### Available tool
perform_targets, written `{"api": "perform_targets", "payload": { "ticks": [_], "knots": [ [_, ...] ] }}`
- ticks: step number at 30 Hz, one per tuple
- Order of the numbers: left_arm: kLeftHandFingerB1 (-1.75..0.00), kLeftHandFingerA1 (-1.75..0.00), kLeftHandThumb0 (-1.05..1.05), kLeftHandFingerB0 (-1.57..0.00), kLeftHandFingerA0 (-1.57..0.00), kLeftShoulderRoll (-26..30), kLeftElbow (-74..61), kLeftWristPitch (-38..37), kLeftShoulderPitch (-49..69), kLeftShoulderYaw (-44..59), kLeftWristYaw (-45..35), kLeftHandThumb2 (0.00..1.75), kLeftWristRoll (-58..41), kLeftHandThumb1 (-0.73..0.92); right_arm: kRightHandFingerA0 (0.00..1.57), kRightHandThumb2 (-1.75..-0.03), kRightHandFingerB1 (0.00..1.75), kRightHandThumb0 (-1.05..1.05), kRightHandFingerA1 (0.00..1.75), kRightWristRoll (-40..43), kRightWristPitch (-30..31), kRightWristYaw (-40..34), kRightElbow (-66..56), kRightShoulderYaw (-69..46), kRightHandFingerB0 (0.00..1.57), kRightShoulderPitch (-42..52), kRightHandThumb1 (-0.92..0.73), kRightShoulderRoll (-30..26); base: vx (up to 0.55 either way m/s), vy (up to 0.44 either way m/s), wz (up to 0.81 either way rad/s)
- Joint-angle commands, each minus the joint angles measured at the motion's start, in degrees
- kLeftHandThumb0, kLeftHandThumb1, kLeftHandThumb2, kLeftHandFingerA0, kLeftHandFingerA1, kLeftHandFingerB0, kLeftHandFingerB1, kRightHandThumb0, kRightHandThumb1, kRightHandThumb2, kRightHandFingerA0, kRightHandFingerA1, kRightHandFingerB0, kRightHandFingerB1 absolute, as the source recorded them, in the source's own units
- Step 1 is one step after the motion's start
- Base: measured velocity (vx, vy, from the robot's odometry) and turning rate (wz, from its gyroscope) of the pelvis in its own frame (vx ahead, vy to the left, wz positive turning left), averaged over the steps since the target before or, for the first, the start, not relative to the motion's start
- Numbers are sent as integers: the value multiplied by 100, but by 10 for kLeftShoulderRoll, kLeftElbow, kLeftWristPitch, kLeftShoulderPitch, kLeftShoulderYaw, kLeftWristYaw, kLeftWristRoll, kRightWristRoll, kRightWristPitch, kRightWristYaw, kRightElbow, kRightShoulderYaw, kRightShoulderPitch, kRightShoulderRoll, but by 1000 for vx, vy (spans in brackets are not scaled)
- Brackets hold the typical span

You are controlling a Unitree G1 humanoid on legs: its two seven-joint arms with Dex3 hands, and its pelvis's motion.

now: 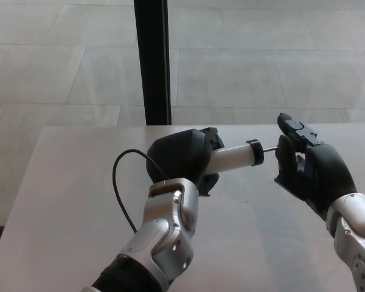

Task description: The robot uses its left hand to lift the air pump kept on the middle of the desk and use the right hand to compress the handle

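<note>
Item: small hand air pump, white plastic cylinder (233,158) w/ black end collar (254,152), thin metal piston rod (269,148) running out toward the robot's right.

Location: held clear of the pale grey desk top (61,182), roughly over its middle, barrel near horizontal, rod end tilted slightly up.

Left hand (181,158): black, clenched round the rear part of the barrel; fingers wrap it fully, so that end of the pump is hidden. Thin black cable of the robot's own arm loops out from behind this hand, over the desk.

Right hand (309,170): at the rod's far end; handle itself not visible, palm covers it. One finger (292,128) points up. Cannot tell if it grips or only presses.

Handling (est.): light, rigid, smooth plastic, likely slippery under hard fingers. Rod is slender & the weak part; side load could bend it. Push straight along barrel axis. Best hold: mid/rear barrel w/ left hand, as now; right palm squarely on the handle end, not on the bare rod. Arm cable is slack & soft, no drag expected.

Bkgd: tiled floor, black upright post (151,61) beyond desk.
</note>
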Motion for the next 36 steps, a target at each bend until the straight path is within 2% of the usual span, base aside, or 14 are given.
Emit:
{"api": "perform_targets", "payload": {
  "ticks": [1,3,5,6,9,16,17,18,19,20,22,23,26,36],
  "knots": [
    [-80,-164,-23,-78,-87,2,3,6,-2,19,6,75,-15,74,0,-99,0,-104,0,-24,-24,-37,-2,-17,0,7,-83,-1,0,0,0],
    [-85,-166,-24,-80,-90,3,1,5,-2,21,5,74,-15,74,0,-75,0,-105,0,-22,-20,-47,-2,-26,0,8,-92,7,0,0,0],
    [-89,-169,-26,-80,-89,2,-3,7,-2,24,2,72,-16,76,0,-98,0,-103,0,-24,-21,-51,2,-29,0,11,-83,12,0,0,0],
    [-77,-164,-26,-76,-92,1,-2,8,-2,24,3,71,-16,75,0,-78,0,-105,0,-23,-17,-57,2,-33,0,12,-92,17,0,0,0],
    [-76,-168,-25,-74,-96,0,-2,11,-4,23,-4,68,-17,71,0,-100,0,-103,0,-28,-8,-58,-3,-35,0,18,-86,15,0,0,0],
    [-81,-169,-25,-79,-89,10,-4,-7,13,18,7,69,-15,76,0,-84,0,-101,0,-41,12,-90,-15,-53,0,15,-92,16,0,0,0],
    [-113,-173,-18,-74,-102,13,-5,-11,16,18,6,75,-16,72,0,-84,0,-101,0,-38,13,-91,-16,-58,0,14,-92,15,0,0,0],
    [-101,-129,-30,-83,-112,15,-8,-12,19,18,6,102,-17,58,0,-85,0,-102,0,-34,18,-88,-17,-62,0,13,-92,12,0,0,0],
    [-108,-131,-31,-87,-113,18,-15,-15,26,19,5,101,-18,59,0,-86,0,-103,0,-31,19,-83,-18,-67,0,13,-92,7,0,0,0],
    [-132,-174,-22,-77,-85,20,-17,-17,30,18,6,77,-17,72,0,-86,0,-103,0,-33,14,-79,-16,-68,0,13,-92,2,0,0,0],
    [-139,-174,-24,-73,-84,21,-26,-6,33,18,-7,76,-18,75,0,-86,0,-102,0,-30,10,-73,-5,-75,0,8,-92,-6,0,0,0],
    [-103,-165,-23,-85,-106,22,-29,-5,34,18,-8,84,-17,65,0,-84,0,-101,0,-27,9,-74,0,-78,0,5,-92,-6,0,0,0],
    [-109,-172,-21,-78,-85,24,-33,-10,37,15,-4,83,-15,69,0,-83,0,-104,0,-24,5,-73,12,-84,0,-3,-92,-5,0,0,0],
    [-76,-166,-21,-78,-87,17,-40,-15,37,8,-4,74,-18,70,0,-89,0,-104,0,-20,-14,-44,84,-95,0,-55,-92,-38,0,0,0]
  ]
}}
